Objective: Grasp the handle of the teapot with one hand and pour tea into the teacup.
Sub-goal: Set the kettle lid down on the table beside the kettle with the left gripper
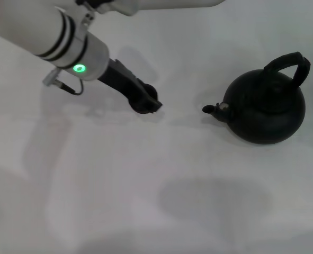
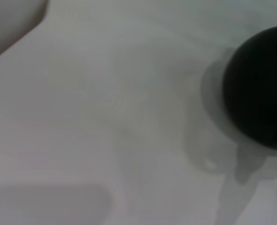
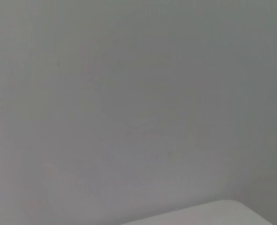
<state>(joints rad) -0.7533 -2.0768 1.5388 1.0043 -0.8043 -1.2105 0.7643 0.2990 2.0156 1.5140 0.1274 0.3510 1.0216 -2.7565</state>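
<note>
The matte black teapot (image 1: 265,108) stands upright on the white table at the right of the head view. Its arched handle (image 1: 293,62) rises over its far side and its stubby spout (image 1: 212,109) points left. My left gripper (image 1: 147,102) reaches in from the upper left and hangs low over the table, a short gap left of the spout and holding a small dark round thing. A dark round body (image 2: 260,89) fills one edge of the left wrist view; it is too blurred to name. The teacup is held in my left gripper. My right gripper is out of view.
The white table (image 1: 145,185) stretches bare in front of the teapot and the left arm, with only soft shadows on it. The right wrist view holds only a plain grey surface and a pale edge (image 3: 208,213).
</note>
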